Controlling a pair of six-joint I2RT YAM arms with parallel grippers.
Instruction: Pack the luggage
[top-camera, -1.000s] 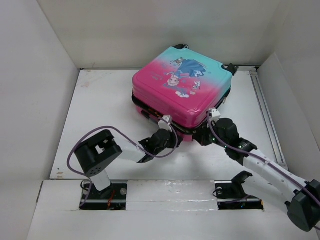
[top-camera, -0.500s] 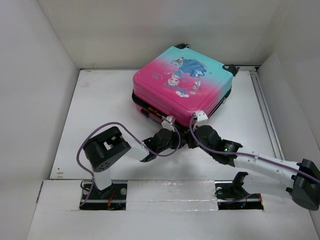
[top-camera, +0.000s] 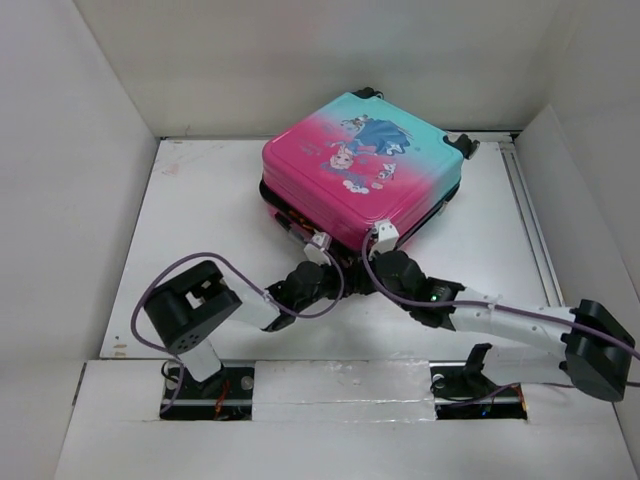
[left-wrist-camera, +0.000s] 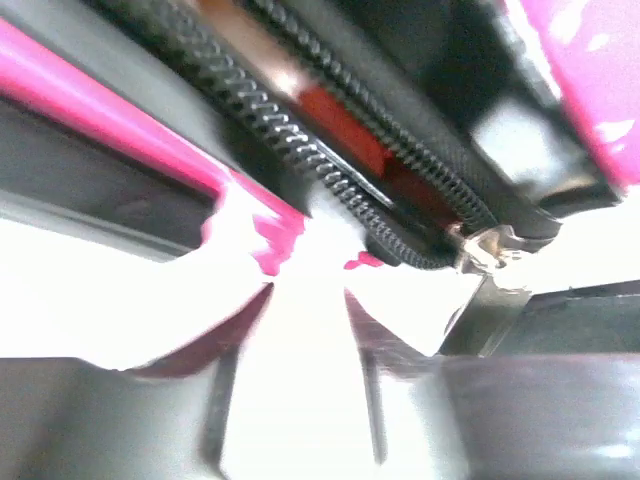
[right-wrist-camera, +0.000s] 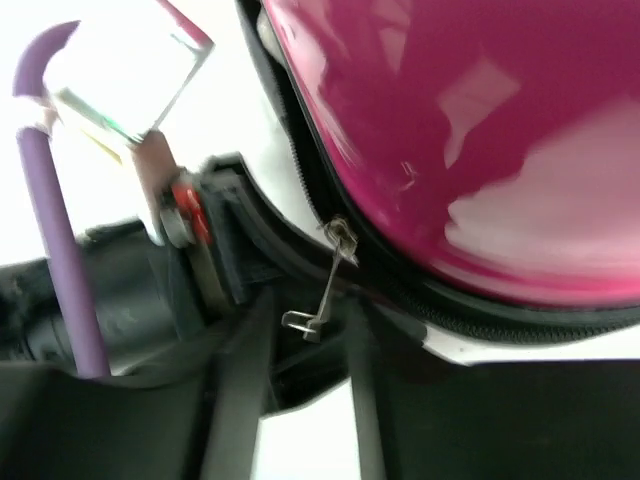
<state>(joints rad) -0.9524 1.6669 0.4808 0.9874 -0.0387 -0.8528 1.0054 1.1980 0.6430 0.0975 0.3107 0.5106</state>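
Luggage (top-camera: 360, 170) is laid flat toward the far side of the tabletop (top-camera: 200, 220), its zipped near edge just beyond both jaws. The right jaws are held apart, the zip pull (right-wrist-camera: 325, 285) hanging between them (the nearer arm); the left jaws are apart too.

White tabletop (top-camera: 200, 250), boxed in by white walls (top-camera: 60, 200) at the left, far and right edges. Lying flat on it, toward the far edge and right of the middle: luggage (top-camera: 360, 170), printed shell up, set askew, teal end toward the far right corner, pink end toward the near edge. Black wheels (top-camera: 463, 143) at the far side. Pale rail (top-camera: 530, 230) along the right edge. Faint smudge (top-camera: 172, 165) near the far left corner. Raised white ledge (top-camera: 340, 385) along the near edge.
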